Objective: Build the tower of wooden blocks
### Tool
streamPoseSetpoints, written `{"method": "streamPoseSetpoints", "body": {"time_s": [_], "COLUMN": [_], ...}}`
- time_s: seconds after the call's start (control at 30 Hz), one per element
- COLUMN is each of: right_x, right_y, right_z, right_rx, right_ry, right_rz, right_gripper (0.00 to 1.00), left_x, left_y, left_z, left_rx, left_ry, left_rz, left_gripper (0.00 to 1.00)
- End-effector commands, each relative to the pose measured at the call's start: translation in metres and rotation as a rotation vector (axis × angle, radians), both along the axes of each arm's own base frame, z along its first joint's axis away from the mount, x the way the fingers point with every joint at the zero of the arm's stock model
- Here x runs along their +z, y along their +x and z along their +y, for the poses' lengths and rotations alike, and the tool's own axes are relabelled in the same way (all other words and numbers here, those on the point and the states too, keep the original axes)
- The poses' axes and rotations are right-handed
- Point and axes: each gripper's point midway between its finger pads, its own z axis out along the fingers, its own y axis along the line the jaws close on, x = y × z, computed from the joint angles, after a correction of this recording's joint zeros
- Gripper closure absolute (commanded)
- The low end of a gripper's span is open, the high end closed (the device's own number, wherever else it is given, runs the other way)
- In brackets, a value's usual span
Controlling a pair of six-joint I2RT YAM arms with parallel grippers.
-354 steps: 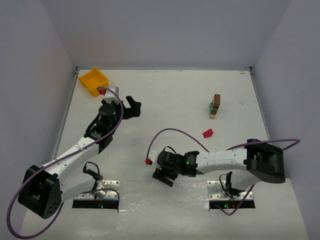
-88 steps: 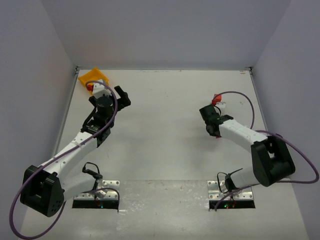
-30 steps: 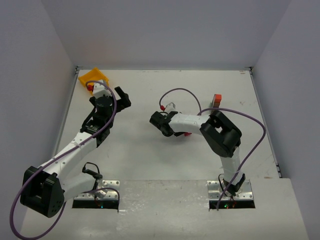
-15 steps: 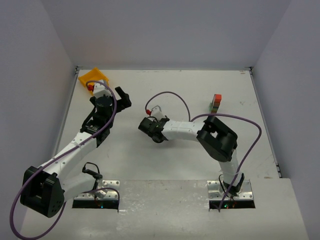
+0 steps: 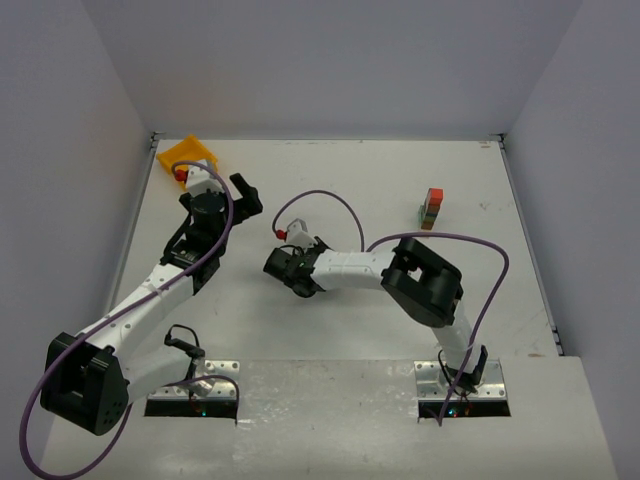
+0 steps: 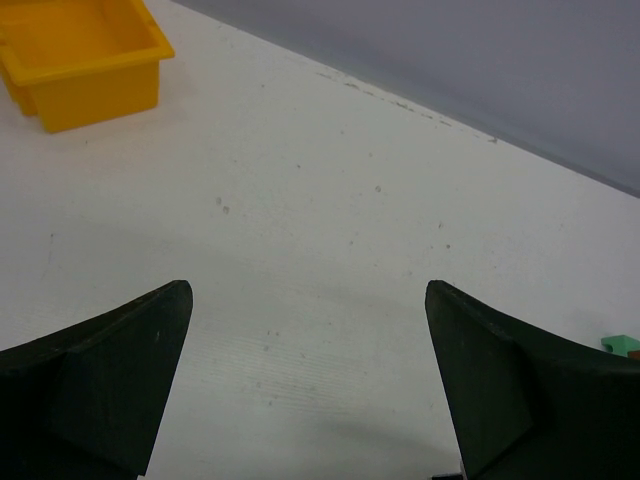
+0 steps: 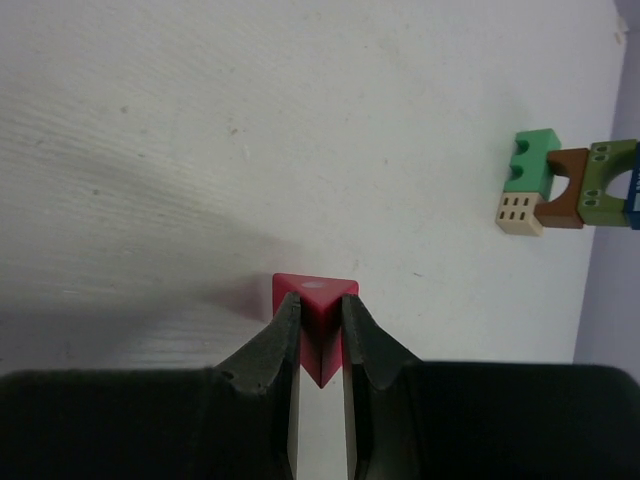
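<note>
Pinches a magenta wedge (image 7: 325,288) in the right pincer (image 7: 315,305), jaws drawn narrow against its two flanks, its broad end poking out past the fingertips. Holds it low over the white counter (image 7: 200,120) (casts a soft shadow just beneath); contact with the counter impossible to tell. From overhead, reaches that pincer (image 5: 283,268) leftward to mid-counter, well apart from the tower (image 5: 431,208).

Spreads the left pincer (image 6: 305,300) wide, gripping nothing, dark fingers (image 6: 110,370) either side of bare counter, near the yellow bin (image 6: 80,60).

Finds the tower upright near the far right edge, orange-red on top. Shows it sideways from the right wrist: green and pale blocks side by side at one end, then a brown arch, another green piece and a blue one.

Encloses the speckled counter with plain grey-lilac walls (image 5: 330,60) on three sides, bin in the far left corner.

Hides the wedge under the pincer in the overhead view. Cuts the blue block off at the frame edge. Leaves only a green sliver of tower at the left wrist view's right edge.
</note>
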Motion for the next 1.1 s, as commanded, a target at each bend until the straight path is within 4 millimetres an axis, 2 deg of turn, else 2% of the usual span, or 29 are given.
{"method": "streamPoseSetpoints", "body": {"time_s": [0.0,0.13,0.27,0.43,0.57,0.7,0.9,0.97,1.07], "right_x": [0.026,0.026,0.011,0.000,-0.018,-0.029,-0.039,-0.044,-0.040], "right_y": [0.013,0.017,0.018,0.018,0.019,0.015,0.012,0.009,0.011], "right_z": [-0.031,-0.053,-0.068,-0.064,-0.058,-0.050,-0.030,-0.018,-0.001], "right_rx": [-0.068,-0.142,-0.185,-0.201,-0.202,-0.215,-0.162,-0.124,-0.075], "right_ry": [-0.112,-0.179,-0.226,-0.211,-0.211,-0.155,-0.044,0.011,0.106], "right_rz": [-0.121,-0.136,-0.083,-0.062,-0.027,0.007,0.060,0.111,0.129], "right_gripper": [1.00,1.00,1.00,1.00,0.92,0.68,0.50,0.38,0.09], "left_x": [0.022,0.022,0.021,0.020,0.020,0.019,0.017,0.017,0.016], "left_y": [0.002,0.001,0.001,0.001,0.002,0.002,0.004,0.005,0.005], "left_z": [0.004,0.005,0.006,0.005,0.005,0.004,0.003,0.002,0.003], "left_rx": [0.021,0.025,0.027,0.026,0.027,0.023,0.019,0.017,0.019], "left_ry": [-0.031,-0.034,-0.033,-0.033,-0.032,-0.032,-0.032,-0.032,-0.030], "left_rz": [-0.071,-0.074,-0.069,-0.067,-0.065,-0.062,-0.055,-0.054,-0.052], "left_gripper": [0.00,0.00,0.00,0.00,0.00,0.00,0.00,0.00,0.00]}}
